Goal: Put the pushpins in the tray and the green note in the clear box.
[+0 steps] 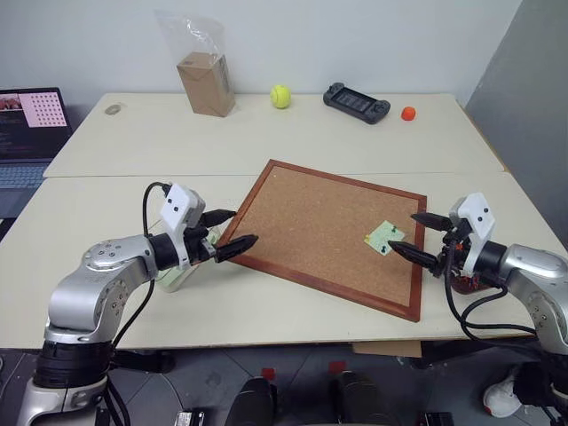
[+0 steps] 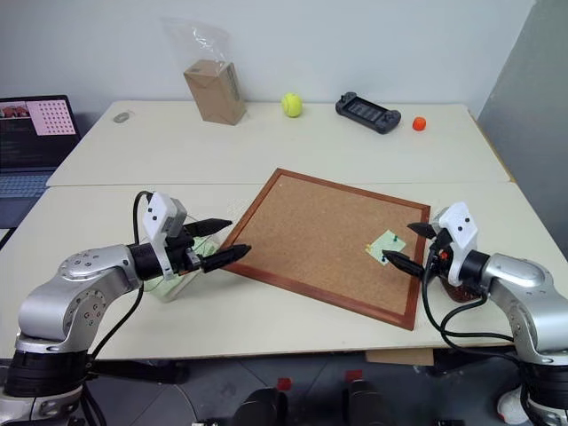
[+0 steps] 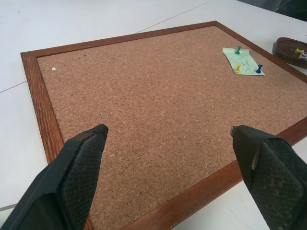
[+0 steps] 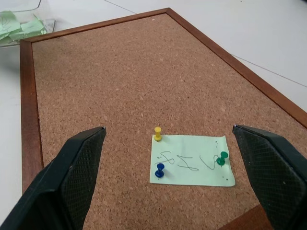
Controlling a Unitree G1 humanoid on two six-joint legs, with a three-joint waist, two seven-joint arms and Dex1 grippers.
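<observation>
Pale tabletop point(image 1: 293, 146) spreads out in front of me, with a white wall behind it. On it lies a big corkboard point(image 1: 319, 222) with a brown wood frame.

My left tool point(image 1: 229, 232) hangs over the near left edge of the corkboard. Its two black fingers are spread wide and hold nothing. My right tool point(image 1: 424, 238) hangs over the right edge of the board. Its fingers are spread wide too, and they touch nothing.

The green note point(image 4: 191, 166) is stuck flat on the corkboard, close to my right tool. Three pushpins hold it down: a yellow pushpin point(image 4: 157, 133), a blue pushpin point(image 4: 159, 170) and a green pushpin point(image 4: 221, 158).

The tray point(image 3: 290, 50) sits on the tabletop just past the right side of the board. It has some pins in it.

The clear box point(image 4: 24, 24) sits by the left side of the board, under my left arm. Green papers lie inside it.

Far back I see a tennis ball point(image 1: 280, 96), a black game controller point(image 1: 356, 102), a small orange ball point(image 1: 408, 113), a cardboard box in a plastic bag point(image 1: 206, 82) and a laptop point(image 1: 28, 133).
</observation>
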